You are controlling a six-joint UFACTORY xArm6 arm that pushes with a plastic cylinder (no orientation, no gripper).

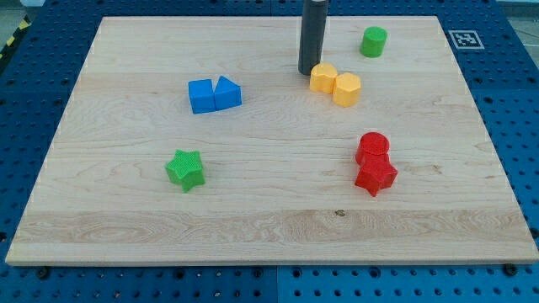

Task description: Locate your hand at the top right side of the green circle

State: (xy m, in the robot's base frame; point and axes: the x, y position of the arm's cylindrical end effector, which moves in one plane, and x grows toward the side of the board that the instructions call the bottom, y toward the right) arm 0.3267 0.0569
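Wooden board point(269, 227) lying on a blue perforated table point(25, 101), seen from the one camera. The dark rod descends from the view's top edge, and my tip point(308, 72) meets the board in the upper middle, just at the upper left of the yellow pair. There is no claw on this arm, so nothing is open, closed or gripping; the rod ends plainly at the tip. The green circle point(374, 41), a short cylinder, stands near the board's top edge, to the right of the tip and a little higher in the view, clearly apart from it; the tip is thus at the circle's lower left, not its top right. Two yellow blocks touch one another: the left yellow block point(323, 77), with a lobed outline, lies just beside the tip, and the right yellow block point(347, 88), roughly hexagonal, adjoins it. At the view's left, a blue cube point(201, 96) touches a blue wedge point(227, 92) on its right. A green star point(186, 170) sits alone at the lower left. At the right, a red cylinder point(373, 147) touches a red star point(376, 176) just below it. A black-and-white marker point(465, 39) is on the table near the board's top right corner.
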